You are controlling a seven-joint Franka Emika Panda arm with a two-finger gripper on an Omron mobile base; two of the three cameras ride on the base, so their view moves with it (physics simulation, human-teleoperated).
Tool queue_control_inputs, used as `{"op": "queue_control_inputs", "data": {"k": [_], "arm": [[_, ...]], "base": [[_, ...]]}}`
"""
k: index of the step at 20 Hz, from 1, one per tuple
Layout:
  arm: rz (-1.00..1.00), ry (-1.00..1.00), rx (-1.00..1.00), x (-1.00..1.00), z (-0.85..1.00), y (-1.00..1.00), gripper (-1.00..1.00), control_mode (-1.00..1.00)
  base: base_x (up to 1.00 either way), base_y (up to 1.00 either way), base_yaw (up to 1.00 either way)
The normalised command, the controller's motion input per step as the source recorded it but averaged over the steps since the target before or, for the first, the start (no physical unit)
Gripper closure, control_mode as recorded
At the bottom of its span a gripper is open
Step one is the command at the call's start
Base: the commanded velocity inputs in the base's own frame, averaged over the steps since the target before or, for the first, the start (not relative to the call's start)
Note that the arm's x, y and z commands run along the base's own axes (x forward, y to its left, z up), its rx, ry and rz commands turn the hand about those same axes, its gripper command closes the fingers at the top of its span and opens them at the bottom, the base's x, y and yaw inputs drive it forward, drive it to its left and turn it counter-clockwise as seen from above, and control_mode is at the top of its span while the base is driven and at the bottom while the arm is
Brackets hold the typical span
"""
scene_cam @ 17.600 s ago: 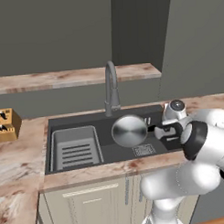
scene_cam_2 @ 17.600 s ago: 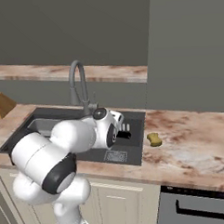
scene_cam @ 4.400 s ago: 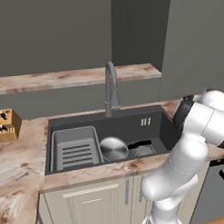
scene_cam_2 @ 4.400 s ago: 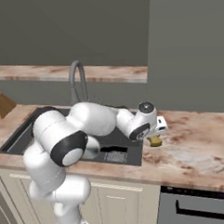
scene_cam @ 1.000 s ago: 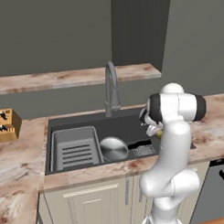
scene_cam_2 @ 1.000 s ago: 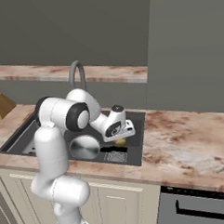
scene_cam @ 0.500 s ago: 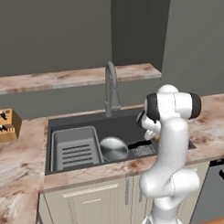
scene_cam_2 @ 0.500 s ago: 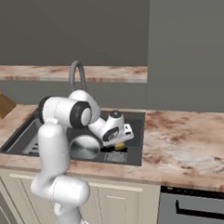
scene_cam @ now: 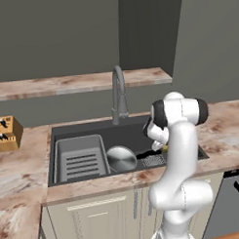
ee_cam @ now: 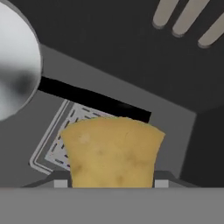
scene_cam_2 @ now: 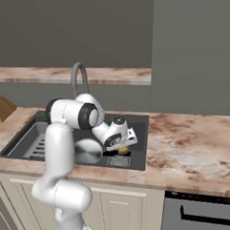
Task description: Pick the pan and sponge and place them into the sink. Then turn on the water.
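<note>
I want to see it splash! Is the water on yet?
Off. No stream falls from the faucet into the sink.

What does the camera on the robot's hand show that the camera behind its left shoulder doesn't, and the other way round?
Hand view alone: the sponge up close, held between the fingers above the drain grate, plus slots in the basin wall. Left base view alone: the whole sink, the faucet, the ridged rack, a knife block on the counter, and the arm itself. Both show the pan, its black handle and the grate.
</note>
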Motion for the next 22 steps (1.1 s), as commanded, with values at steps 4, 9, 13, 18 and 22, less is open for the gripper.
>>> {"op": "queue_control_inputs", "data": {"k": [4, 9, 13, 18, 22], "arm": [[0.00, -0.02, 0.00, 0.29, -0.26, 0.00, 1.00, -1.00], [0.00, -0.01, 0.00, 0.24, -0.32, 0.00, 1.00, -1.00], [0.00, -0.01, 0.00, 0.16, -0.37, 0.00, 1.00, -1.00], [0.00, -0.01, 0.00, 0.17, -0.29, 0.00, 1.00, -1.00], [0.00, 0.00, 0.00, 0.22, -0.20, 0.00, -1.00, -1.00]], "base": [[0.00, 0.00, 0.00], [0.00, 0.00, 0.00], [0.00, 0.00, 0.00], [0.00, 0.00, 0.00], [0.00, 0.00, 0.00]]}}
